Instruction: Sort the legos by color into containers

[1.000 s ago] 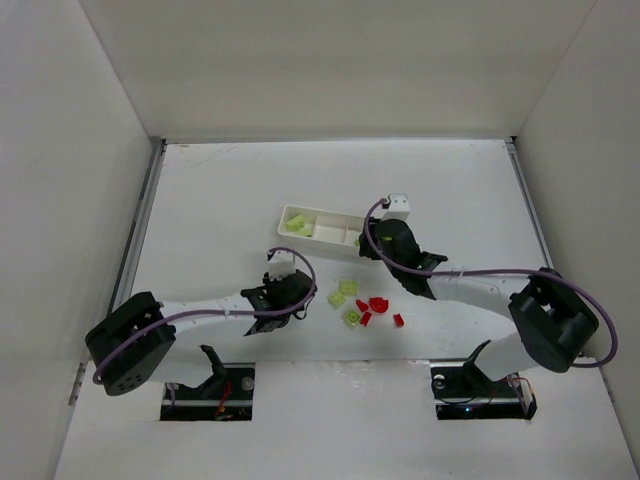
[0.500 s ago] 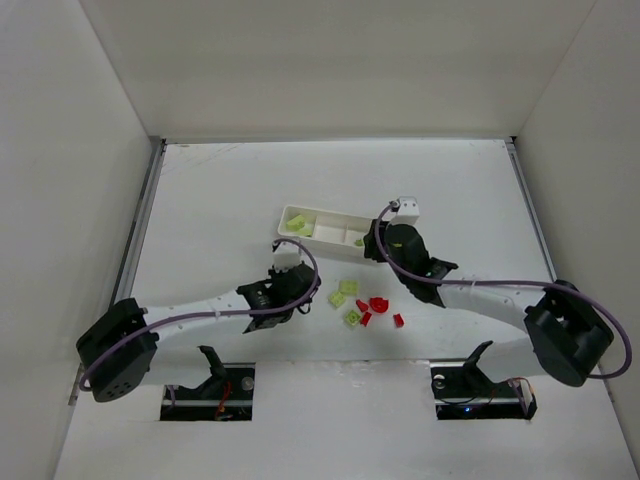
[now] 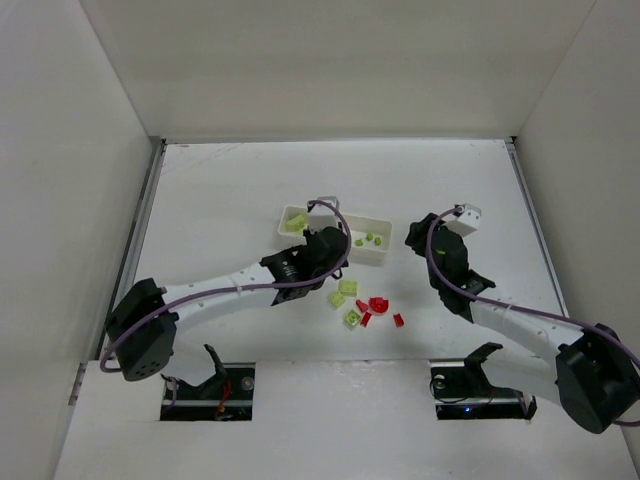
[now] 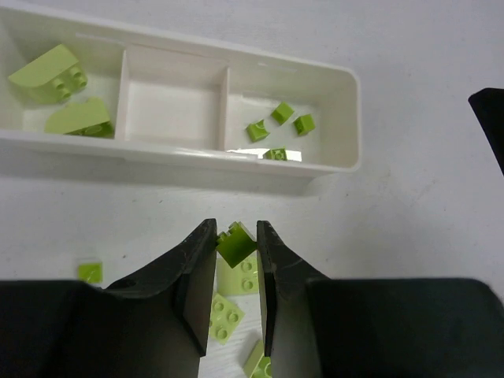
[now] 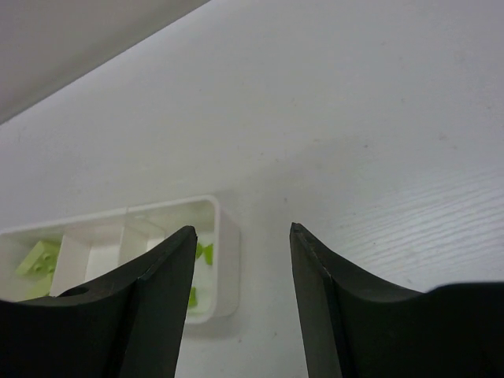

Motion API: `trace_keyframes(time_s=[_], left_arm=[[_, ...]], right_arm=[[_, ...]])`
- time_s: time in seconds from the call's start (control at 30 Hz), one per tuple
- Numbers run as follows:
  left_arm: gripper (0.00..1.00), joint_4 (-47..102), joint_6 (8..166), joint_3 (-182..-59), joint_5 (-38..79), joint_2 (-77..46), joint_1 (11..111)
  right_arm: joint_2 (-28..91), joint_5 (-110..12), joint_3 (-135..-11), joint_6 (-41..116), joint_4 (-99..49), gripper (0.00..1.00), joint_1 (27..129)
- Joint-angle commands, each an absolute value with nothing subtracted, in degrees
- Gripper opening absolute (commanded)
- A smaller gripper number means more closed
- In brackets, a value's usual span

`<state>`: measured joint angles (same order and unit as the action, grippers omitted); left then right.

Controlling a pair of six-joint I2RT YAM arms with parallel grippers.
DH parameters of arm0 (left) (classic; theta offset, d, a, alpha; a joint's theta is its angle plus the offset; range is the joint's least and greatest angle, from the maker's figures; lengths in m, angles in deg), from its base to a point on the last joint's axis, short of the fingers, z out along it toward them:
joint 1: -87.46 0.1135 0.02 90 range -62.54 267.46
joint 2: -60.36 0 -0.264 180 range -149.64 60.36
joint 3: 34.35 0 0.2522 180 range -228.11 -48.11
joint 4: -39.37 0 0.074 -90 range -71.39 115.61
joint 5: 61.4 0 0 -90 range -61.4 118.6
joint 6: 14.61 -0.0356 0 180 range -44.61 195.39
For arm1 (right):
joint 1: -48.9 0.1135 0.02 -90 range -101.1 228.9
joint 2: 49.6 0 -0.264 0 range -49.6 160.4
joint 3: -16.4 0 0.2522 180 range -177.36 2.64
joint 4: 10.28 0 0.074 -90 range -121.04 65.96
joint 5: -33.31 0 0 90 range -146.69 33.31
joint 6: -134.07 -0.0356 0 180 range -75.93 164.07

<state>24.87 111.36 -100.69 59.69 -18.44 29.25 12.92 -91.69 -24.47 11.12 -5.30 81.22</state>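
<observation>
Plastic, stiff, light and likely slick, the green lego (image 4: 236,247) sits pinched by opposite corners in the left gripper (image 4: 235,230), tray (image 4: 351,118) at twelve o'clock; right gripper (image 5: 242,240) gapes empty.

We see a flat white tabletop (image 3: 230,180), evenly lit, enclosed by a plain white left wall (image 3: 60,150), far wall (image 3: 340,60) and right wall (image 3: 590,120); a grey metal rail (image 3: 140,225) lines its left edge.

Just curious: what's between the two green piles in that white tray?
The middle compartment of the tray, standing empty; the left wrist view shows it best.
</observation>
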Motion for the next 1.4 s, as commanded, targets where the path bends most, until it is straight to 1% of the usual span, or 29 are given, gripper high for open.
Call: trace_keyframes(time_s=[0.0, 0.3, 0.97, 1.07, 1.27, 1.37], left_arm=[[0.13, 28.50, 108.26, -105.49, 57.69, -21.63, 30.20], [0.13, 31.05, 107.21, -113.93, 54.61, -30.50, 32.49], [0.15, 31.93, 104.84, -124.83, 51.98, -44.40, 34.16], [0.18, 31.93, 104.22, -125.45, 52.68, -46.42, 34.16], [0.39, 32.37, 104.48, -124.31, 53.73, -47.39, 35.21], [0.45, 32.55, 104.57, -124.13, 53.73, -47.22, 35.65]], right_arm=[[12.45, -93.87, -23.72, 6.80, -2.59, 0.56, 79.36], [14.38, -92.64, -25.57, 7.06, -4.44, 0.50, 79.53], [16.49, -88.86, -26.10, 7.06, -3.47, 0.50, 79.53], [15.79, -88.85, -26.10, 7.24, -3.47, 0.50, 79.53], [16.05, -88.42, -26.45, 7.42, -4.00, 0.50, 79.53], [16.14, -88.59, -27.06, 8.99, -4.35, 0.49, 79.71]])
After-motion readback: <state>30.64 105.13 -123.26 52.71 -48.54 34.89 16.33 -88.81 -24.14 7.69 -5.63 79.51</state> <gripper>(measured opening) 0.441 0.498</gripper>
